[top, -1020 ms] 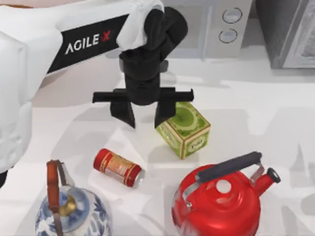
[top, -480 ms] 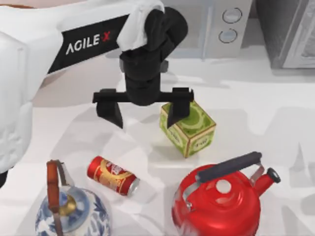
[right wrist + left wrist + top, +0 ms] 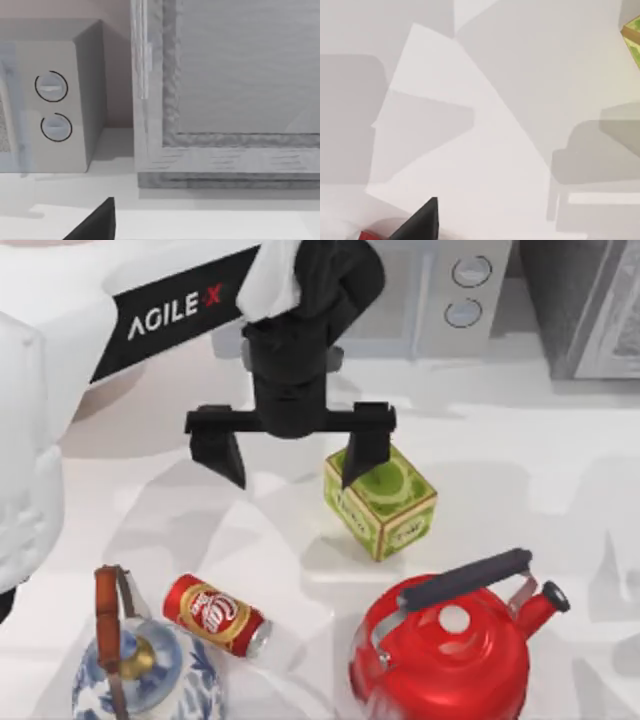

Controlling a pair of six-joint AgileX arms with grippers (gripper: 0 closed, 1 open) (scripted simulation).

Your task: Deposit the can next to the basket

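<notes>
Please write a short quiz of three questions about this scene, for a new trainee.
1. True or false: the left gripper is shut on the can.
2. What lies closest to the can?
A. the red kettle
B. the blue-and-white teapot
C. the microwave
3. Fill in: the green tea box stands under the gripper's ____ finger, by the top view's sides.

Key:
1. False. The gripper is open, above the table, and the can lies on its side, apart from it.
2. B.
3. Right.
</notes>
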